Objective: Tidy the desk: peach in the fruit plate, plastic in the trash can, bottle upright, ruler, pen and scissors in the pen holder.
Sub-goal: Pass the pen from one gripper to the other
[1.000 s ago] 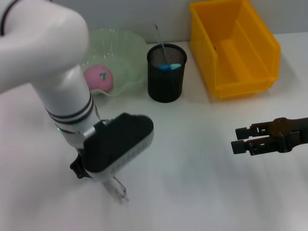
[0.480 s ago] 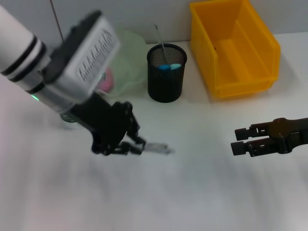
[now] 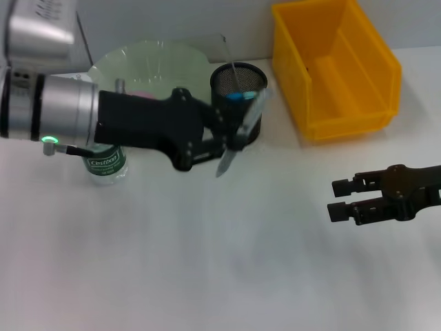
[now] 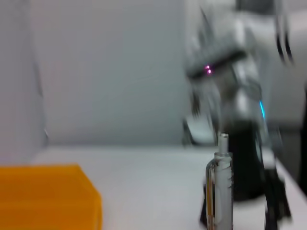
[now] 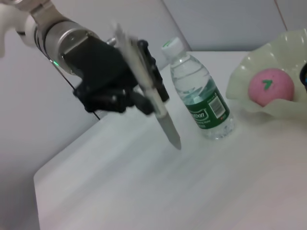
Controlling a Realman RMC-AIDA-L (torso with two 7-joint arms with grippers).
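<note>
— Where's the left gripper (image 3: 231, 138) just now?

— Up off the white desk (image 3: 227, 262), reaching across in front of the pale green fruit plate (image 3: 165, 62). Its jaws are clamped on a clear pen (image 3: 241, 132), which hangs tilted, the upper end level with the rim of the black mesh pen holder (image 3: 238, 103) and the lower end pointing down toward the desk. From the right wrist camera you can see the black fingers (image 5: 144, 103) pinching the pen partway along its barrel.

— Is the pen inside the holder?

— No, it sits just in front of it, overlapping the rim from the head camera. The holder has something blue and a thin clear stick in it.

— And the rest?

— A water bottle (image 5: 200, 96) with a green label stands upright beside the fruit plate, and a pink peach (image 5: 270, 86) lies in the plate. The yellow bin (image 3: 337, 69) stands beside the holder. The right gripper (image 3: 337, 200) hovers low over the desk, well apart from everything, its jaws wide open and holding nothing.
</note>
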